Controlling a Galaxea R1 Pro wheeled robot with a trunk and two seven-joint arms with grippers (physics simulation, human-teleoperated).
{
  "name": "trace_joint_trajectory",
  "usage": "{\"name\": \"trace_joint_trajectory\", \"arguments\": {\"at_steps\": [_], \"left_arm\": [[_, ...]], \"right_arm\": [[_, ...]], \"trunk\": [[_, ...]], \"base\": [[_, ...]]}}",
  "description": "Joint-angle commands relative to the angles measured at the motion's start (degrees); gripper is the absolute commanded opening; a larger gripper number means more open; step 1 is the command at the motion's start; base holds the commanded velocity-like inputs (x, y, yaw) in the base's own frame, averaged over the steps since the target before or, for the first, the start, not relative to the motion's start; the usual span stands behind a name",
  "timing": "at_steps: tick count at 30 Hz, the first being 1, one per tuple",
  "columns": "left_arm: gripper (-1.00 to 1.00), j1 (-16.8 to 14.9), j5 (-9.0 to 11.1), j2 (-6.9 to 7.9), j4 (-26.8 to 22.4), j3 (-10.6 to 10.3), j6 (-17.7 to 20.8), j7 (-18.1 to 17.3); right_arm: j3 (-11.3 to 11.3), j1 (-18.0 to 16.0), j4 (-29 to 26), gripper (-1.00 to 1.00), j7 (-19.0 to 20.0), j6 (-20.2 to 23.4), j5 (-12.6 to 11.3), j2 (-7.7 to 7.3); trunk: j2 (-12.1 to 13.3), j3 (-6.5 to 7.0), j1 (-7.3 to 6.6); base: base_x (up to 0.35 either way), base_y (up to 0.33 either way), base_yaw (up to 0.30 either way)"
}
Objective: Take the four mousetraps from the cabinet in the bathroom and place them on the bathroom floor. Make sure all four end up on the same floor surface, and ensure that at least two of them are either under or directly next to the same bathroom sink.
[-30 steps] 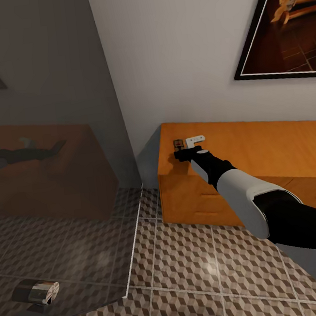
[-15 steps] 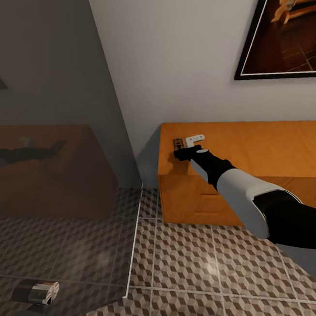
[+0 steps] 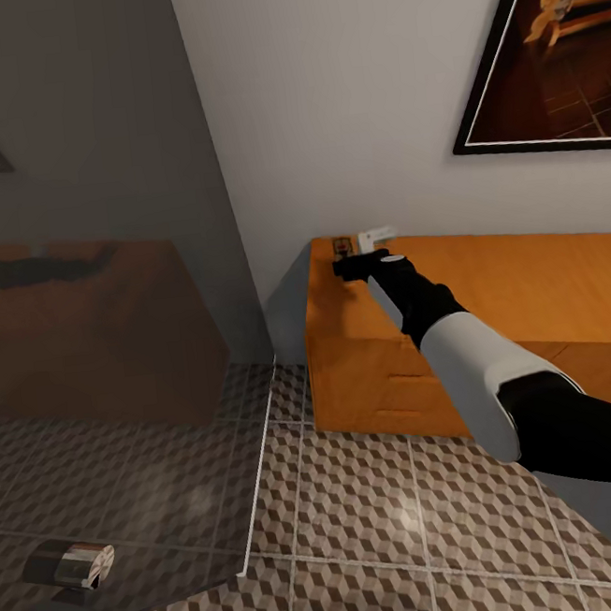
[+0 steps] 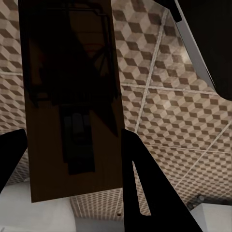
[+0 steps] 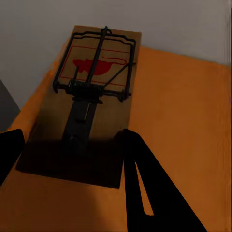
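Note:
My right gripper (image 3: 346, 263) reaches over the back left corner of the orange-wood cabinet (image 3: 530, 291). It is shut on the near end of a mousetrap (image 3: 341, 244), a tan board with a red mouse print and a dark wire bar. In the right wrist view this mousetrap (image 5: 94, 92) sits between the fingers of the right gripper (image 5: 72, 140), its far end raised against the grey wall. My left gripper (image 4: 72, 140) is shut on another mousetrap (image 4: 72, 96), a dark shaded board hanging above the cube-patterned bathroom floor (image 4: 183, 96).
A glass partition (image 3: 114, 363) stands at the left and mirrors the cabinet. A shiny metal cylinder (image 3: 69, 564) lies behind it, low down. A framed picture (image 3: 542, 45) hangs on the wall above the cabinet. Tiled floor (image 3: 385, 523) lies open before the drawer fronts.
My right arm has risen and moved toward the wall. The mousetrap went with the gripper, from the cabinet top to just above its back corner.

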Motion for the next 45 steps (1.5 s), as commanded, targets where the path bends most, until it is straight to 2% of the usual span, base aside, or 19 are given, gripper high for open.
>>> {"name": "trace_joint_trajectory", "arguments": {"at_steps": [1, 8, 11, 23, 45], "left_arm": [[-1.0, -0.05, 0.57, -0.03, 0.22, -0.47, -0.36, -0.29], [-1.0, -0.04, 0.57, 0.0, 0.22, -0.47, -0.36, -0.29], [-1.0, -0.03, 0.57, 0.04, 0.22, -0.47, -0.36, -0.29], [-1.0, -0.05, 0.57, -0.03, 0.22, -0.47, -0.36, -0.37], [-1.0, -0.03, 0.57, 0.02, 0.22, -0.47, -0.36, -0.38]], "right_arm": [[0.33, -0.02, -1.46, -1.0, -0.45, 1.58, -0.04, 0.0], [0.34, -0.02, -8.04, -1.0, -0.45, 8.3, -0.04, 0.11], [0.34, -0.02, -8.65, -1.0, -0.5, 9.32, -0.04, 0.11], [0.51, -0.02, -8.96, -1.0, -0.46, 9.81, -0.04, 0.04], [0.43, -0.02, -8.57, -1.0, -0.37, 9.8, -0.04, -0.04]], "trunk": [[-0.07, -0.07, 0.02], [-0.07, -0.07, 0.02], [-0.07, -0.07, 0.02], [-0.07, -0.07, 0.02], [-0.07, -0.07, 0.02]], "base": [[0.0, 0.0, 0.0], [0.0, 0.0, 0.0], [0.0, 0.0, 0.0], [-0.039, 0.0, 0.0], [-0.319, 0.0, 0.0]]}}
